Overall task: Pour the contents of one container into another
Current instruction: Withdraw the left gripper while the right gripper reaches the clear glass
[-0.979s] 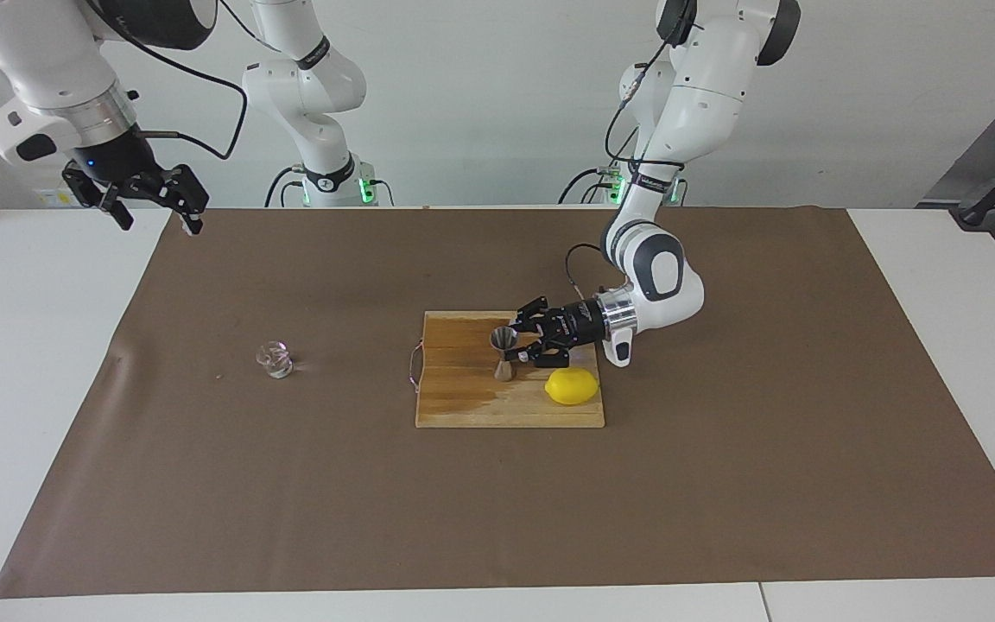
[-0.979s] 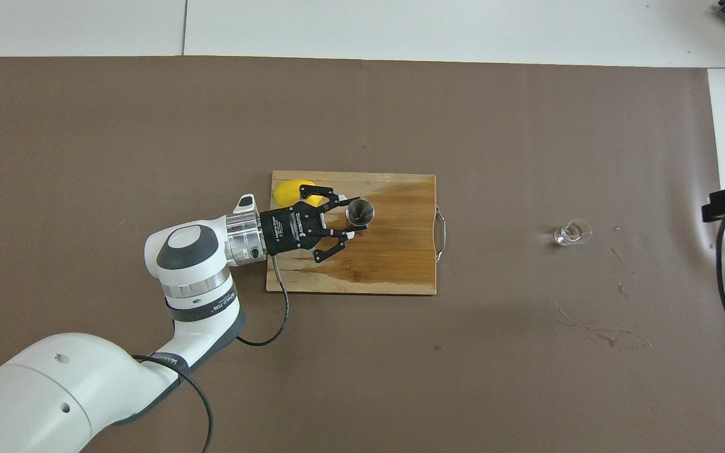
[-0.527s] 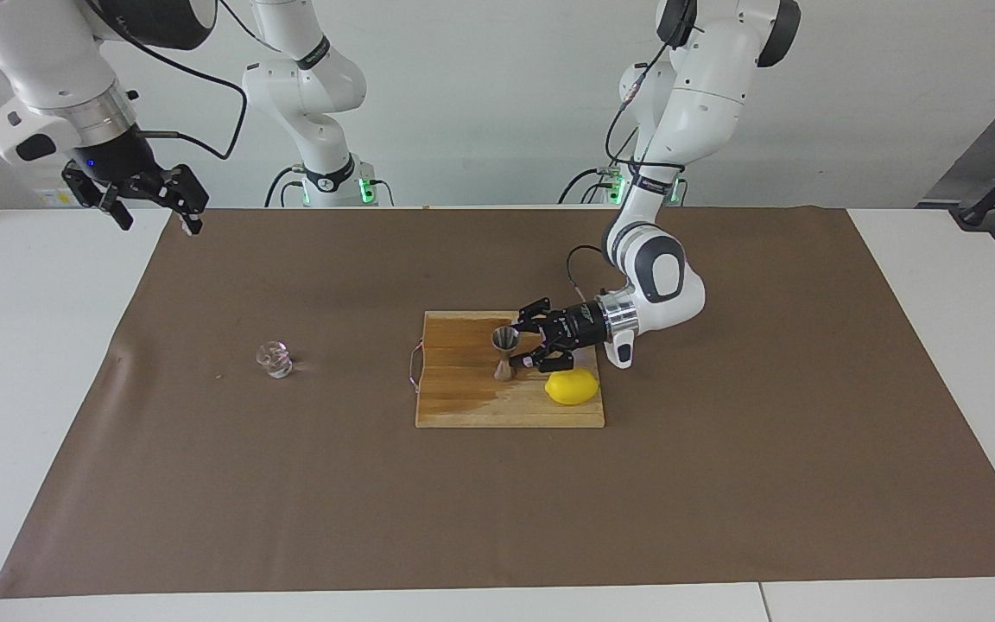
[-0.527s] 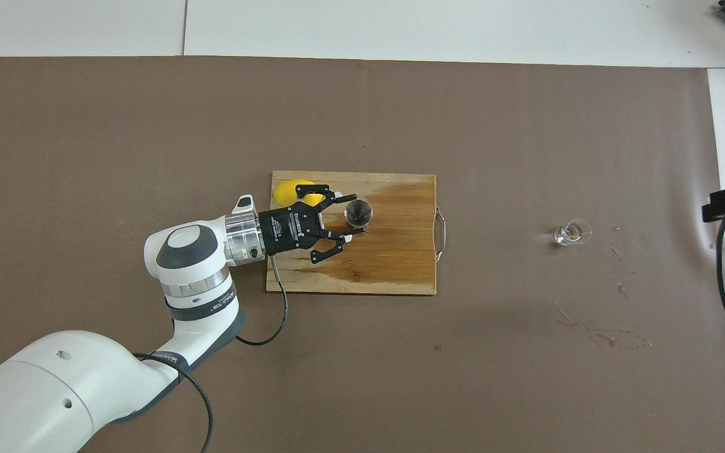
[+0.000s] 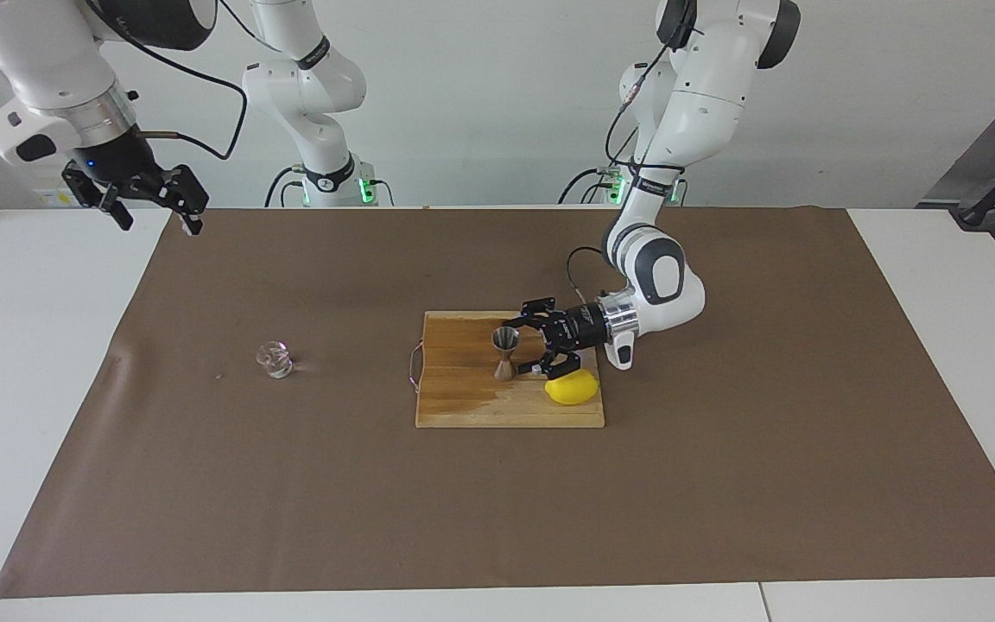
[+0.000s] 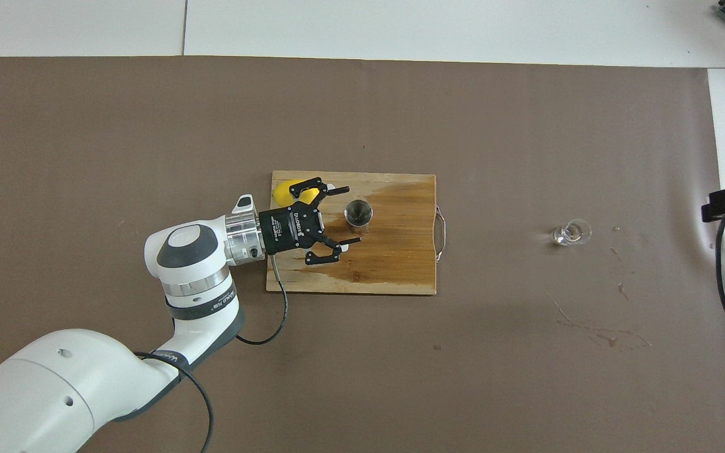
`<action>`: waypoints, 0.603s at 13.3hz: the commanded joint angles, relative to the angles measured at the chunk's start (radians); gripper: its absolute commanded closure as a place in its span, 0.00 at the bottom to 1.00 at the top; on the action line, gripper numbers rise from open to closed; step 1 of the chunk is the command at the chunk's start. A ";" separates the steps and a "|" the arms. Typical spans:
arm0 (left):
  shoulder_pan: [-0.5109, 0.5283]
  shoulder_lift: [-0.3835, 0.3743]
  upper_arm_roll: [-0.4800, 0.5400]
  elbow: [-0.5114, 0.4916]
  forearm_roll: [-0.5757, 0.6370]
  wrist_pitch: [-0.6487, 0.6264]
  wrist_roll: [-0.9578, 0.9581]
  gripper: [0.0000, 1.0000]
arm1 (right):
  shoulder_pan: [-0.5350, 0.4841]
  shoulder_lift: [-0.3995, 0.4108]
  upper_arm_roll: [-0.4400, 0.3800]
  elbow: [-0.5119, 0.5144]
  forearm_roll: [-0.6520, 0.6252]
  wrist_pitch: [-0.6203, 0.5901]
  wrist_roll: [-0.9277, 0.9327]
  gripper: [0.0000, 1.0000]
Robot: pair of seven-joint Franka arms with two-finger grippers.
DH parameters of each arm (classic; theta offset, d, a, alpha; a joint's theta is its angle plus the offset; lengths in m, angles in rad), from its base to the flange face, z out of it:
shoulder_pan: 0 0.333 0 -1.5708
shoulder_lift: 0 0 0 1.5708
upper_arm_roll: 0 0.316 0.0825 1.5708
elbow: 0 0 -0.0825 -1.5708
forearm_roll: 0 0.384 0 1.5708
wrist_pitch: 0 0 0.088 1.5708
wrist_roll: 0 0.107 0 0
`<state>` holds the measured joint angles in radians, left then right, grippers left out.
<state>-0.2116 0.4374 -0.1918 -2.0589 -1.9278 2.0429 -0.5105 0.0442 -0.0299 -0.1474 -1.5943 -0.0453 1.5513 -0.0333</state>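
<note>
The left gripper [image 6: 345, 215], clamped on the jigger [image 6: 359, 212] a second ago, now has its fingers [image 6: 341, 189] spread clear of it on the cutting board [image 6: 394, 264]. The glass cup [image 6: 570, 233] sits unmoved at the jigger's three o'clock in the overhead view. The right gripper [image 5: 152, 207] waits, fingers spread, above the desk [image 5: 31, 345].

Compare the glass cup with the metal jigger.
The glass cup is clear, short and round; the jigger is silver metal, taller and hourglass-shaped. The cup sits on the brown mat toward the right arm's end; the jigger stands on the cutting board. Both stand upright, ungripped.
</note>
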 commanded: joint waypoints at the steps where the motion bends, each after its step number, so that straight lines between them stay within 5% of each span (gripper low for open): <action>1: -0.020 0.014 0.017 0.019 -0.017 0.006 0.004 0.00 | -0.012 0.012 0.003 0.002 -0.002 0.012 -0.014 0.00; 8: 0.056 -0.040 0.017 -0.004 0.064 -0.039 -0.017 0.00 | -0.014 0.012 0.003 0.002 -0.002 0.012 -0.013 0.00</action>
<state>-0.1897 0.4312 -0.1788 -2.0433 -1.9030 2.0369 -0.5107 0.0436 -0.0212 -0.1476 -1.5944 -0.0453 1.5519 -0.0333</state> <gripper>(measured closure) 0.000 0.000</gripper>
